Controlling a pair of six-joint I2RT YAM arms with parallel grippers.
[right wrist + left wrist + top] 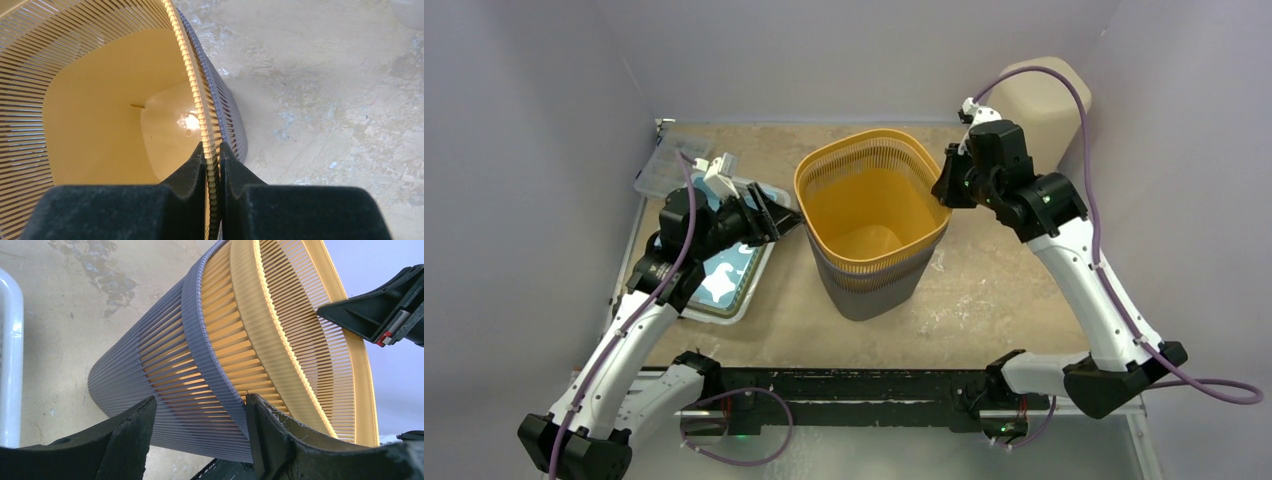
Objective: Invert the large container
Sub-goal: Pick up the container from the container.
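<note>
large container (871, 225) sits mid-table (1004, 280), mouth up, not flipped yet. yellow slatted liner inside, grey slatted shell outside.

right gripper (941, 193) is on the rim at 3 o'clock. its wrist cam shows both fingers nearly together, one inside the yellow wall and one outside, rim edge pinched between them (212, 150). narrow, holding the container by the rim.

left gripper (786, 218) is at the rim's 9 o'clock, jaws wide. in its wrist cam (200, 405) the fingers (125, 440) frame the outer wall just under the grey band. can't tell if either pad is touching, and nothing is clamped.

the right gripper's fingertip also shows in the left wrist cam, at the far rim, about 2 o'clock in that frame.

tray (724, 275) with a blue-and-white item lies flat at 9 o'clock of the container, under the left arm and apart from the container. beige object (1039, 100) is at 1 o'clock in the back corner, behind the right arm.
</note>
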